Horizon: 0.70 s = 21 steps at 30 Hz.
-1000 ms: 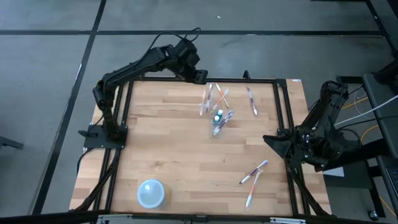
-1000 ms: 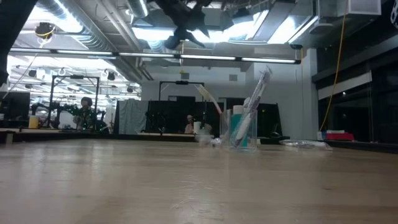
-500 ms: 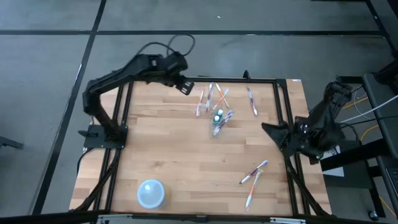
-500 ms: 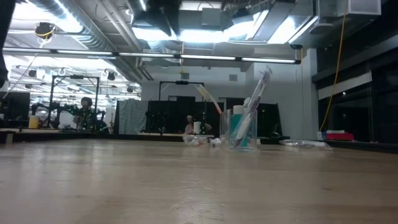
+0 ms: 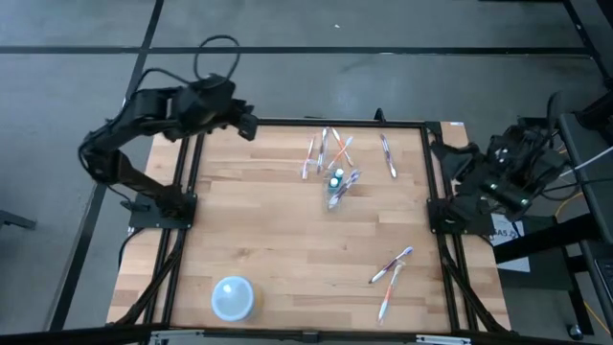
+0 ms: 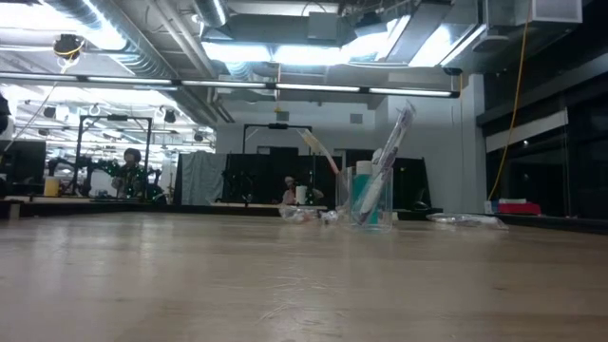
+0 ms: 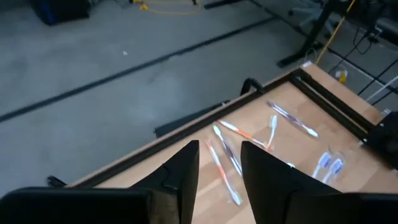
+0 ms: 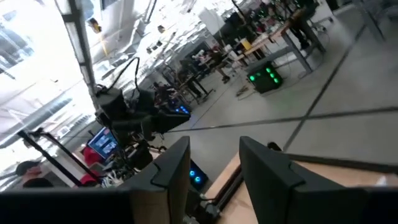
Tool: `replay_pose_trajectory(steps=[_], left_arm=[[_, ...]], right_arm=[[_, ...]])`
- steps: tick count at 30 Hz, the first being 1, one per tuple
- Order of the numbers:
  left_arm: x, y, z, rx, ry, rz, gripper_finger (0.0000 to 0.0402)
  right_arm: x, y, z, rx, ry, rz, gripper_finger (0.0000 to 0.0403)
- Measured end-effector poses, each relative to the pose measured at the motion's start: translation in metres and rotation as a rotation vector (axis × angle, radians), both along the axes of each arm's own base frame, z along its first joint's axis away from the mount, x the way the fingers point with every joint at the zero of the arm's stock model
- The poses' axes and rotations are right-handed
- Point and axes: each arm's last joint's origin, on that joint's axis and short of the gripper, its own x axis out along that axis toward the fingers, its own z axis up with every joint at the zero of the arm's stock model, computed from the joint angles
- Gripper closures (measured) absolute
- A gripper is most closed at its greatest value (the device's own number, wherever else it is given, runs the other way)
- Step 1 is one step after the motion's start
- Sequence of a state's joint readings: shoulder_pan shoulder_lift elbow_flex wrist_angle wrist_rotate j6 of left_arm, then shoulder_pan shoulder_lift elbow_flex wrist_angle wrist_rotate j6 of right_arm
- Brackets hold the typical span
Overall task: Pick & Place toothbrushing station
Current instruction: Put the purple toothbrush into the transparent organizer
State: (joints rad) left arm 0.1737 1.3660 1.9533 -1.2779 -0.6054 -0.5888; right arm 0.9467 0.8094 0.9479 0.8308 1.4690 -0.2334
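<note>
Wooden table [image 5: 268,230] in a black frame, seen from above. Left arm folded back off the far left corner, left gripper [image 5: 246,124] just outside the table edge, jaws parted with nothing between them, the wrist view showing a clear gap between the two dark fingers [image 7: 186,171]. Right arm pulled in beyond the right edge, right gripper [image 5: 452,161] off the table, jaws likewise parted and empty. Pale blue bowl [image 5: 233,297] sits alone near the front left corner. Clear cup [image 5: 335,196] stands upright right of table centre, holding the teal tube [image 6: 364,195] and a leaning toothbrush [image 6: 391,142]. Loose toothbrushes [image 5: 326,151] lie scattered flat behind the cup; one single brush [image 5: 388,155] lies further right; another small cluster [image 5: 391,271] lies near the front right edge.
</note>
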Motion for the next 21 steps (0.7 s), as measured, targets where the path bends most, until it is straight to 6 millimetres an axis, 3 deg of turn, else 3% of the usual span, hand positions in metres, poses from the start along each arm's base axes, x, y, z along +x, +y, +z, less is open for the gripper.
replay_pose_trajectory(steps=[5,9,15,21], left_arm=[[-0.011,-0.017,0.003,0.048,0.014,-0.009,0.0288],[-0.012,-0.03,0.005,0.091,0.017,-0.062,0.0288],[0.0,-0.054,0.019,0.219,-0.03,-0.306,0.0288],[0.01,-0.07,0.049,0.451,-0.194,-0.556,0.0288]], right_arm=[[0.002,0.003,0.022,-0.075,0.008,0.023,0.0261],[0.014,0.02,0.035,-0.287,-0.09,0.201,0.0261],[0.045,0.034,0.049,-0.381,-0.111,0.304,0.0261],[0.064,0.027,0.073,-0.477,-0.121,0.388,0.0261]])
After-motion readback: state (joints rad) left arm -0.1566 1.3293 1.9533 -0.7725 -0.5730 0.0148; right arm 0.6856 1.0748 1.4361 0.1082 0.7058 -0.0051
